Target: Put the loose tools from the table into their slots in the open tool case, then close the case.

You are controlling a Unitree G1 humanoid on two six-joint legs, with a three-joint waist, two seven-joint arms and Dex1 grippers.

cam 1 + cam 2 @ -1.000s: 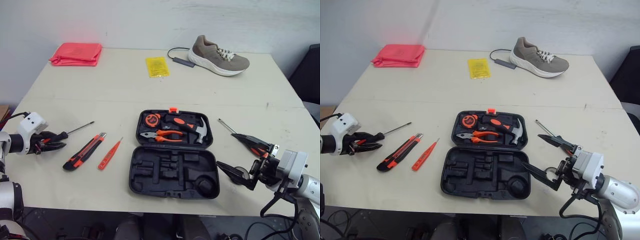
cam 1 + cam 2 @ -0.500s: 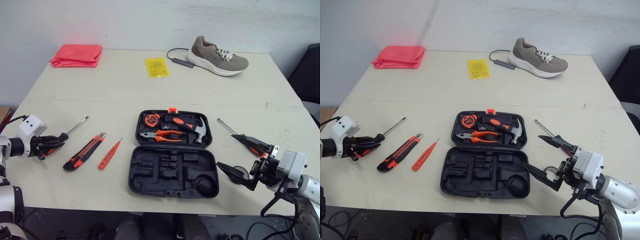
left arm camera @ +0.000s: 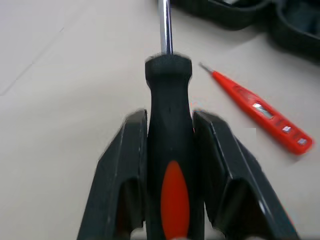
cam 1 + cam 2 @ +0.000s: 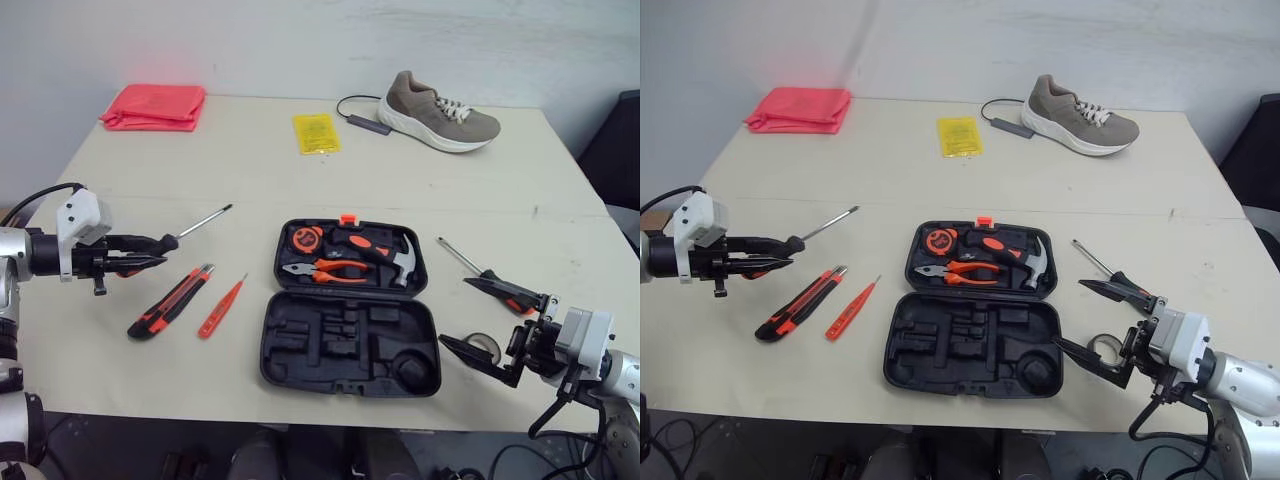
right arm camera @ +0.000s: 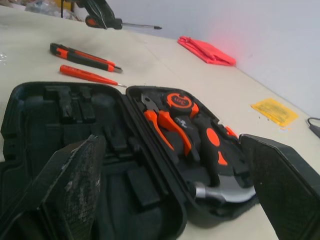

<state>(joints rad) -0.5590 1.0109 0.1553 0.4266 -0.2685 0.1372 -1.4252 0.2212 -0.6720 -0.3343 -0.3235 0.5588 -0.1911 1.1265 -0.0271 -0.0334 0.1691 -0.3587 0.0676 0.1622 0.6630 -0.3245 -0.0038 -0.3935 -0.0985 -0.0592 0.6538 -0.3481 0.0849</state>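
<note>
At 9 o'clock of the case, a screwdriver is being clamped by its handle in the left gripper, clear of the bench for slotting; at 4 o'clock the right gripper is being held wide open, empty.

Nothing here can be read from where I stand. The yellow packet, lying well beyond the tool case on its far side, carries some dark print — too small to make out. The round face of the tape measure, tucked in the case's far left corner, bears a mark that stays illegible. The red tester pen, just left of the case, shows tiny pale patches on its barrel — no letters I can tell.
</note>
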